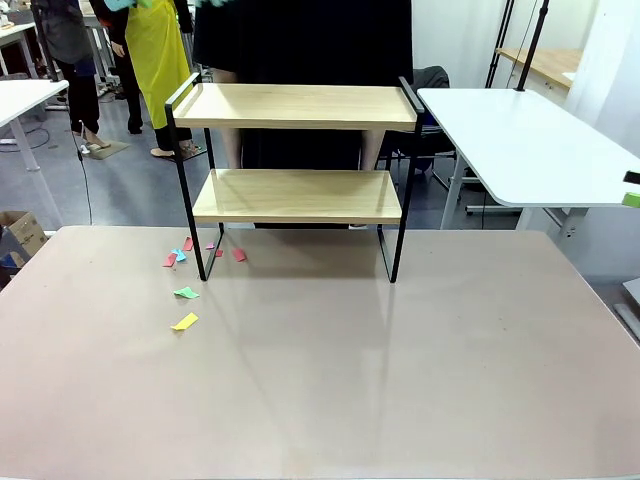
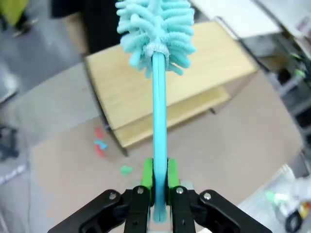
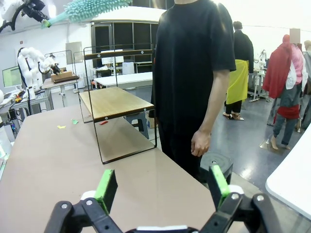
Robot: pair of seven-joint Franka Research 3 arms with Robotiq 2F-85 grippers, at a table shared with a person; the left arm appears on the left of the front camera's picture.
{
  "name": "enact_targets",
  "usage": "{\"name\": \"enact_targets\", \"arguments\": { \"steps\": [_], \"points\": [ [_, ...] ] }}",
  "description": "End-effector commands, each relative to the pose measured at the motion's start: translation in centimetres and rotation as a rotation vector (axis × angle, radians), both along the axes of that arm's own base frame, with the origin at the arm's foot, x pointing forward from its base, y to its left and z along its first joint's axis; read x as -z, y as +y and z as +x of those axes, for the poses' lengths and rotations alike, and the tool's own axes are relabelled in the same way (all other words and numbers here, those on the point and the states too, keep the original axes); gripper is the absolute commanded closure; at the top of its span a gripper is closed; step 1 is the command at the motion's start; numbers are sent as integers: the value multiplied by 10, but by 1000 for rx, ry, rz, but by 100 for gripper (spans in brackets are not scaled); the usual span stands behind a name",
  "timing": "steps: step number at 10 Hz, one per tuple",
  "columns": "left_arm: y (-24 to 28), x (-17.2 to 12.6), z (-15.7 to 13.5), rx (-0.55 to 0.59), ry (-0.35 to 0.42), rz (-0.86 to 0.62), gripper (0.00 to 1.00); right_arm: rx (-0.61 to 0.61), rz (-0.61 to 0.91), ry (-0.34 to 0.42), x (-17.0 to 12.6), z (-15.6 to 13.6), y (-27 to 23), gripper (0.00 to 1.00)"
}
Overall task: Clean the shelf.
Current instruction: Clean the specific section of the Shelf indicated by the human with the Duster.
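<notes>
Shelf (image 1: 296, 106) stood upper centre of front frame on tabletop (image 1: 320, 380); coloured scraps (image 1: 186, 293) lay by its left leg. Left gripper (image 2: 160, 174) jaws clamped on teal duster (image 2: 159, 97). Right gripper (image 3: 162, 174) jaws apart, empty.

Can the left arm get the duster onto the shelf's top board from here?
Probably yes: the left gripper holds the duster above the shelf; its top board is bare and nothing lies between.

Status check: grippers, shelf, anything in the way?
Left gripper shut on teal duster, held above bare shelf. Right gripper open, empty. Coloured paper scraps on table by shelf's left legs. Person stands behind it.
</notes>
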State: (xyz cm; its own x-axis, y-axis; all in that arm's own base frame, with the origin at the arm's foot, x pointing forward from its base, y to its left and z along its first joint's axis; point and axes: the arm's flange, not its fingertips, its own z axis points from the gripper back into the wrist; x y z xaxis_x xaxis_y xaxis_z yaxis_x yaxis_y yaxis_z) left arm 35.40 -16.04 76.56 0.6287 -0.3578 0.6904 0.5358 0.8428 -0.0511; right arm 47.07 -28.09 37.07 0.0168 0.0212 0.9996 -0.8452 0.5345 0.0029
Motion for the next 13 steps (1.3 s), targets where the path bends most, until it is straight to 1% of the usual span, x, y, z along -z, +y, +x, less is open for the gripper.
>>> {"name": "enact_targets", "arguments": {
  "steps": [1, 2, 3, 4, 5, 6, 8, 9, 10, 11, 12, 13],
  "points": [
    [17, 5, -6, 254, 69, 14, 86, 2, -23, 25, -7, 0, 2, 0],
    [20, 9, -4, 346, 92, 53, 86, 2, -23, 25, -7, 0, 2, 0],
    [14, 13, -4, 476, 60, 139, 86, 2, -23, 25, -7, 0, 2, 0],
    [10, 17, -3, 555, 16, 204, 86, 2, -23, 25, -7, 0, 2, 0],
    [2, 21, 1, 522, -49, 247, 86, 2, -23, 25, -7, 0, 2, 0],
    [6, 26, -11, 473, 88, 124, 86, 2, -23, 25, -7, 0, 2, 0],
    [6, 26, -11, 473, 88, 124, 86, 2, -23, 25, -7, 0, 2, 0],
    [3, 30, -6, 513, 70, 180, 86, 2, -23, 25, -7, 0, 2, 0],
    [10, 22, -3, 562, 85, 268, 86, 2, -23, 25, -7, 0, 2, 0],
    [25, 16, 2, 646, 106, 279, 86, 2, -23, 25, -7, 0, 2, 0],
    [40, 14, 3, 787, 154, 302, 86, 2, -23, 25, -7, 0, 2, 0],
    [55, 12, 2, 878, 207, 368, 86, 2, -23, 25, -7, 0, 2, 0]
  ]
}}
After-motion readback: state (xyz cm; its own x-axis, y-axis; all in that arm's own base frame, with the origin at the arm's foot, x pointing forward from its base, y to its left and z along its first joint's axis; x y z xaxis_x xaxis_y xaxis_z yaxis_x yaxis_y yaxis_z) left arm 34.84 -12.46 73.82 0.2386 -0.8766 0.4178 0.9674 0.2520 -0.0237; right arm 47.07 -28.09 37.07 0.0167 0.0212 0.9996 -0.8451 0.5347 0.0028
